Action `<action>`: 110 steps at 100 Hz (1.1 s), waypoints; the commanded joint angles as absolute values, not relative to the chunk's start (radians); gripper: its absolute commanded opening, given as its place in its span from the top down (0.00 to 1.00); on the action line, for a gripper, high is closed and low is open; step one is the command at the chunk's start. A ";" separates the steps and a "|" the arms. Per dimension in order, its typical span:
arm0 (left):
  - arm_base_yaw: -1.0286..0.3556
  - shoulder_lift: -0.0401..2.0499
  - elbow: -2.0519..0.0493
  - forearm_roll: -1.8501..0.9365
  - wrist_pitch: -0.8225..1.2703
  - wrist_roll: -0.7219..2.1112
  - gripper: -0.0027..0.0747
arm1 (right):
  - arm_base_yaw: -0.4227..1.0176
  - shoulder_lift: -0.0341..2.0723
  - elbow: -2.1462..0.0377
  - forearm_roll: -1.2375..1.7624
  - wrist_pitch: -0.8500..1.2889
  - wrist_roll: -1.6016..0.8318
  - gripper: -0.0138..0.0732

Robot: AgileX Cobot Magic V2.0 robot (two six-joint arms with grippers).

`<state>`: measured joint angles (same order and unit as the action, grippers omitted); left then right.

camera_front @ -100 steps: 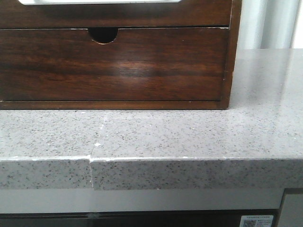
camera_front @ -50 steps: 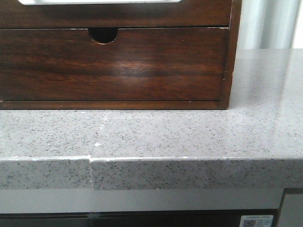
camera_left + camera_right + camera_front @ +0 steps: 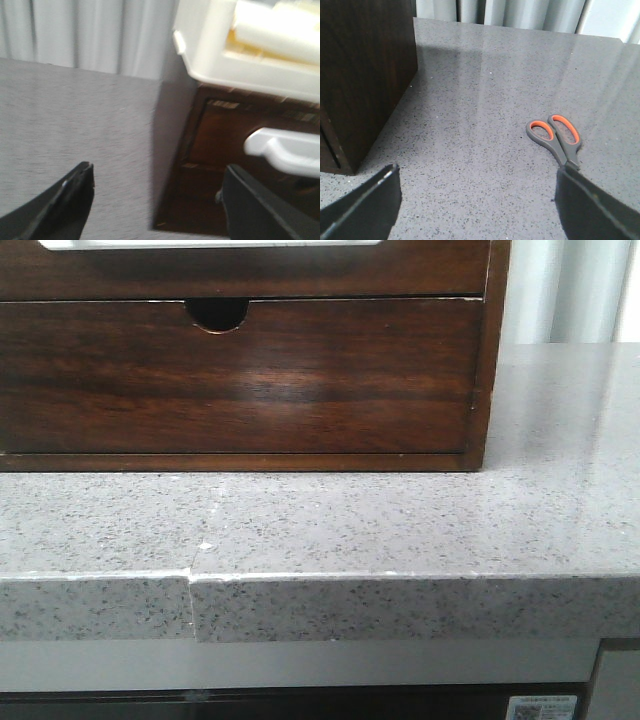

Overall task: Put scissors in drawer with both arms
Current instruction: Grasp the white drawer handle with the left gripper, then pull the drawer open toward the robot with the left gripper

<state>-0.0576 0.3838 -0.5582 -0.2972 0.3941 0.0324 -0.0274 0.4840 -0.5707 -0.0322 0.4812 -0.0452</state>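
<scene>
Nothing is shifting in the front view since a second ago. Gray-handled scissors (image 3: 557, 138) (orange-lined loops) are lying on the speckled counter (image 3: 485, 100), well apart from the wooden cabinet (image 3: 360, 75). Both the right gripper (image 3: 479, 210) and left gripper (image 3: 157, 205) are standing spread, empty. The drawer (image 3: 240, 275) is sitting above the notched front (image 3: 240, 380).

Neither arm shows in the front view; each gripper appears only in its own wrist view. The left gripper (image 3: 157, 200) has its two dark fingers (image 3: 65, 205) spread wide apart, with nothing between them and nothing touching them. The right gripper (image 3: 480, 202) is likewise spread wide, one dark finger (image 3: 367, 205) at each lower corner of its view, the gap between them bare, held clear above the surface beneath it.
</scene>
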 commanded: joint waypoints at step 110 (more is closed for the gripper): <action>-0.060 1.039 -0.612 -1.869 0.802 0.870 0.33 | -0.028 0.496 -0.606 -0.034 0.412 -0.045 0.19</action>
<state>-0.0576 1.0112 -0.5491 -1.7696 0.7075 0.8535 -0.0274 0.4840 -0.5707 -0.0322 0.4827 -0.0452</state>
